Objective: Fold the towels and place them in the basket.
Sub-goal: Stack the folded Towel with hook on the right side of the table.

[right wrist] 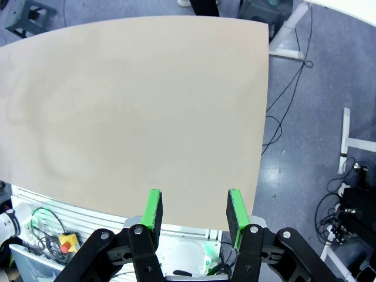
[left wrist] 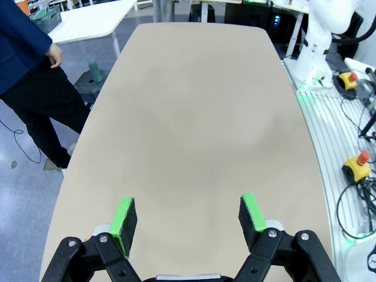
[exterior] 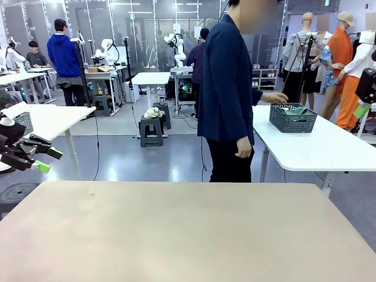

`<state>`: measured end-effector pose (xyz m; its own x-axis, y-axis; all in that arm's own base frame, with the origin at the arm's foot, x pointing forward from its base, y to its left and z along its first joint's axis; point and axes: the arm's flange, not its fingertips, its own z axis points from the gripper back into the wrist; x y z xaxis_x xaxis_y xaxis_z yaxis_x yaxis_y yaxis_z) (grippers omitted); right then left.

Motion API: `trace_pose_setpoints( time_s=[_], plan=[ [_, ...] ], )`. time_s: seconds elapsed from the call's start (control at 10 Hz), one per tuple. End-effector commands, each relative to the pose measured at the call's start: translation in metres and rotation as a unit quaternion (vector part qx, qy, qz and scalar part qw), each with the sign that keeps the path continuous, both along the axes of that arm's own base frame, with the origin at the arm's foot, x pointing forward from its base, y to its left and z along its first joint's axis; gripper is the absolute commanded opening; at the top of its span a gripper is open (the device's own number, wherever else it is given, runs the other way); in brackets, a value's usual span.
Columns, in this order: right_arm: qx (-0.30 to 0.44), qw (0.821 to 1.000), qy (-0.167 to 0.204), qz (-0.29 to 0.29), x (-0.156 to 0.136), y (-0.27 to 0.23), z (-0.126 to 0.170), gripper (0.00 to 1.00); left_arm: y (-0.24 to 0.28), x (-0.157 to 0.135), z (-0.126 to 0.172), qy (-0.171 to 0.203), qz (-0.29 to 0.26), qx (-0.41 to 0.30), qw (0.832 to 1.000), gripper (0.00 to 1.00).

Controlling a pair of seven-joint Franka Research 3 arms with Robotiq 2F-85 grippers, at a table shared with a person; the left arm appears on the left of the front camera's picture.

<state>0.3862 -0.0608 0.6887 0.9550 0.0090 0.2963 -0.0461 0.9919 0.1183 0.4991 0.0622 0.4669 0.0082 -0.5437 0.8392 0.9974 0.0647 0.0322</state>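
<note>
The dark grey mesh basket [exterior: 292, 118] stands on a white side table [exterior: 329, 147] beyond the far right of my table. Mint-green towels [exterior: 295, 110] lie folded inside it. A person in a dark blue jacket [exterior: 230, 88] stands beside it with one hand [exterior: 278, 97] on its rim. My left gripper [exterior: 49, 160] hovers open at the left edge, off the tabletop, and holds nothing [left wrist: 188, 214]. My right gripper [right wrist: 195, 208] is open and holds nothing, above the near edge of the beige table [right wrist: 135, 106]. One of its green pads [exterior: 362, 110] shows at the far right.
The beige table [exterior: 188, 235] in front of me is bare. The basket [left wrist: 46, 17] shows small at the top left of the left wrist view, with the person's legs [left wrist: 35, 111] along the table's side. Cables and emergency-stop buttons [left wrist: 359, 167] lie on the white platform by the arm bases.
</note>
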Motion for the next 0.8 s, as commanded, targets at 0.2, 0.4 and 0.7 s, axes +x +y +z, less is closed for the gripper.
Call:
trace_pose_setpoints(
  time_s=[0.2, 0.4, 0.7],
  plan=[
    [-0.001, 1.0, 0.001, -0.003, 0.0018, -0.0006, 0.001, 0.56, -0.0009, -0.0017, 0.0014, -0.002, 0.0, -0.002, 1.0, 0.89],
    [-0.001, 1.0, 0.001, -0.003, 0.0018, -0.0006, 0.001, 0.56, -0.0009, -0.0017, 0.0014, -0.002, 0.0, -0.002, 1.0, 0.89],
    [-0.001, 1.0, 0.001, -0.003, 0.0018, -0.0006, 0.001, 0.56, -0.0009, -0.0017, 0.0014, -0.002, 0.0, -0.002, 1.0, 0.89]
  ],
)
